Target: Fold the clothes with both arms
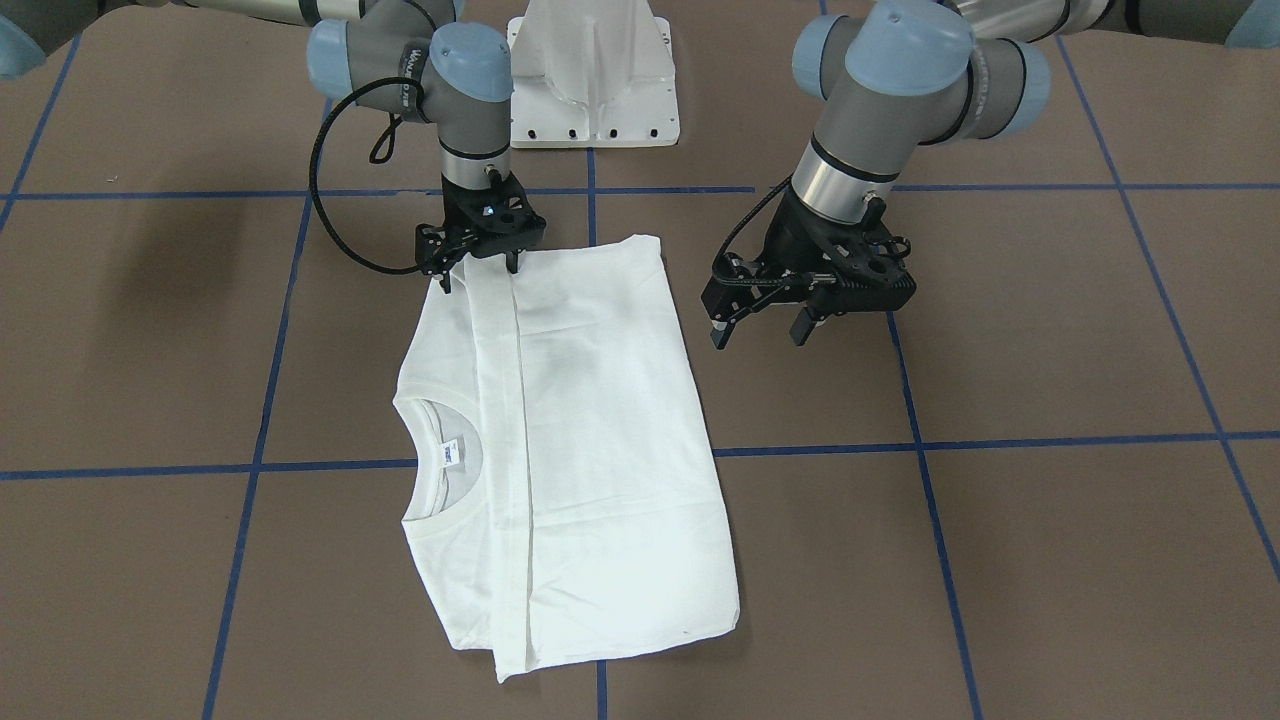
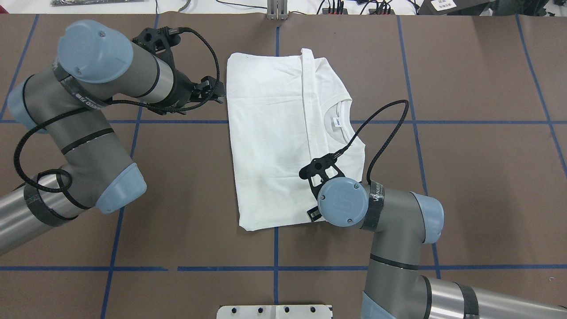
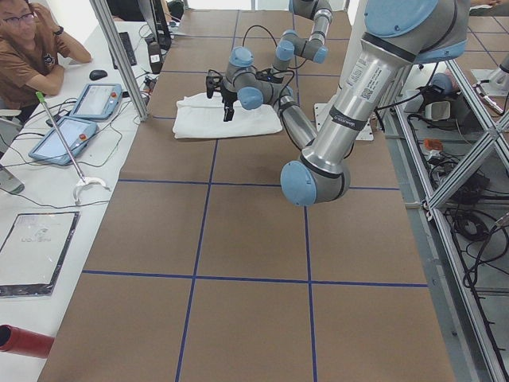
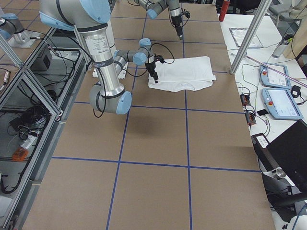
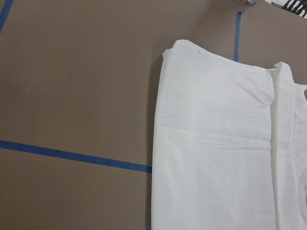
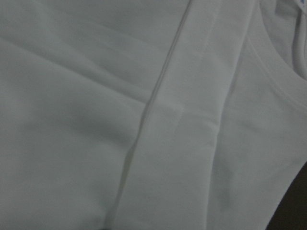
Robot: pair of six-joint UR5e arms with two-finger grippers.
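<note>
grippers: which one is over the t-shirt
The right gripper: it is over the white T-shirt's edge nearest the robot, while the left gripper hangs over the table beside the shirt.

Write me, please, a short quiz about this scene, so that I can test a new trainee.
1. True or false: the left claw grips the shirt.
2. Which claw is at the shirt's edge nearest the robot's base? A. the left claw B. the right claw C. neither
3. Fill the gap: the small neck label lies inside the ____.

Key: 1 false, it is beside the shirt, open; 2 B; 3 collar.
</note>
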